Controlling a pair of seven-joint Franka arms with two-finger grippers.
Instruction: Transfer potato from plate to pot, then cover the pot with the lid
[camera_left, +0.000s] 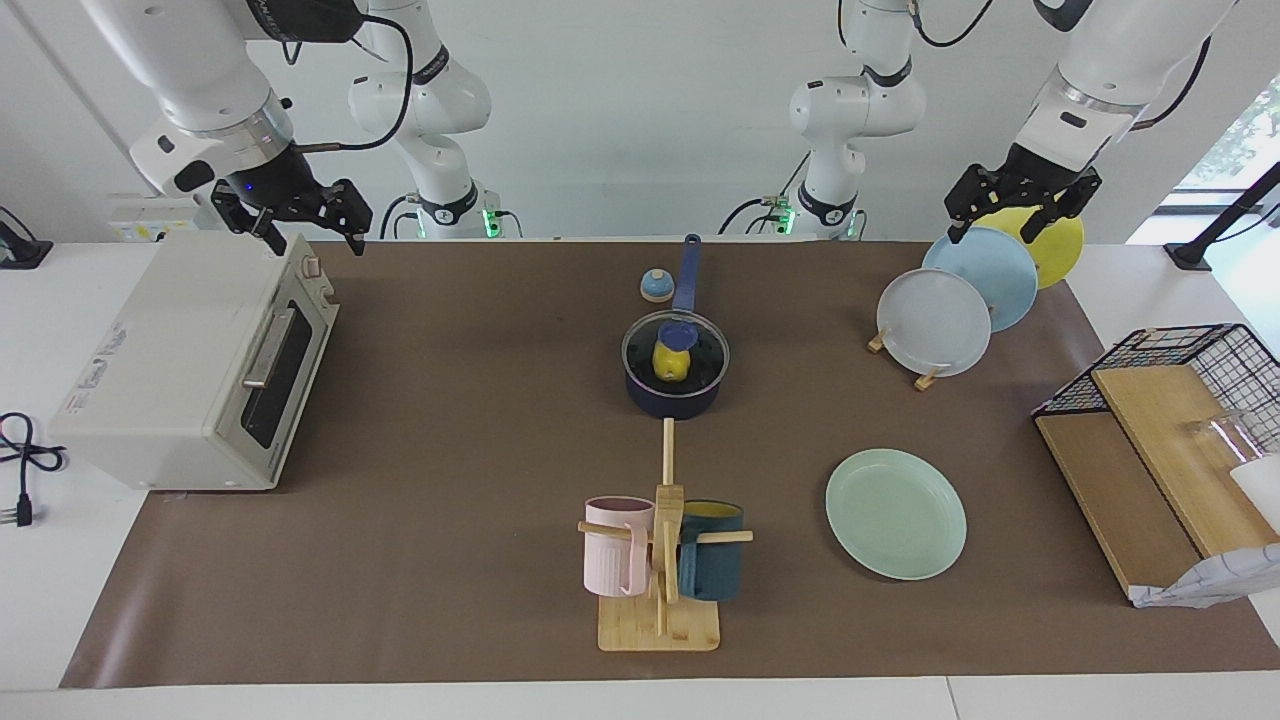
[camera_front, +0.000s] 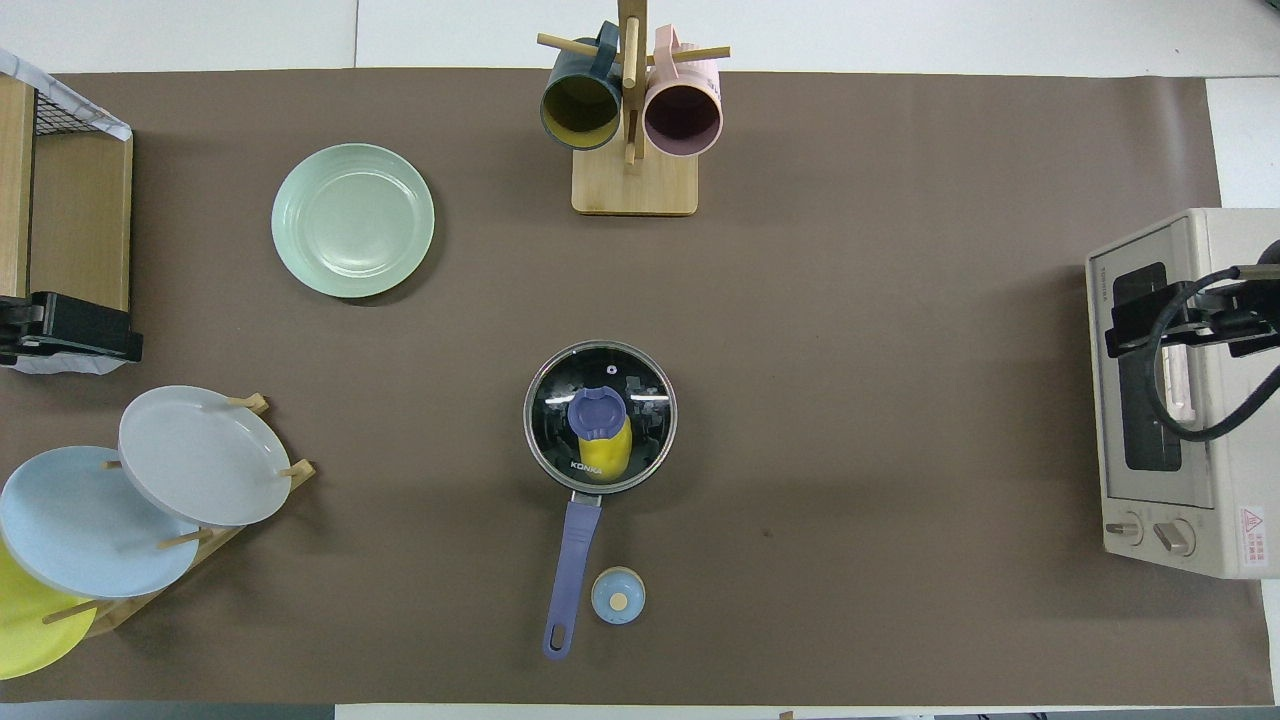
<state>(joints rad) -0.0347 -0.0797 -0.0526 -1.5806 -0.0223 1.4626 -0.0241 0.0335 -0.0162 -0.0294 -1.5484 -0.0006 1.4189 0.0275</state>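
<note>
The right claw (camera_left: 305, 237) hangs spread and empty over the toaster oven (camera_left: 190, 365); the left claw (camera_left: 1008, 224), also spread and empty, hangs over the rack of tilted plates (camera_left: 985, 275). Near the robots a small bell (camera_left: 656, 286) sits beside the saucepan's handle. Mid-bench, the pot (camera_left: 676, 392) holds the potato (camera_left: 668, 365) under its glass lid (camera_left: 640, 345). Farther out, toward the left arm's end of the bench, lies the bare mint-green plate (camera_left: 896, 513), with the mug tree (camera_left: 660, 560) beside it.

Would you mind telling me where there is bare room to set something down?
Bare mat lies between the pot and the oven, and between pot and plate. It is crowded at the plate rack.
</note>
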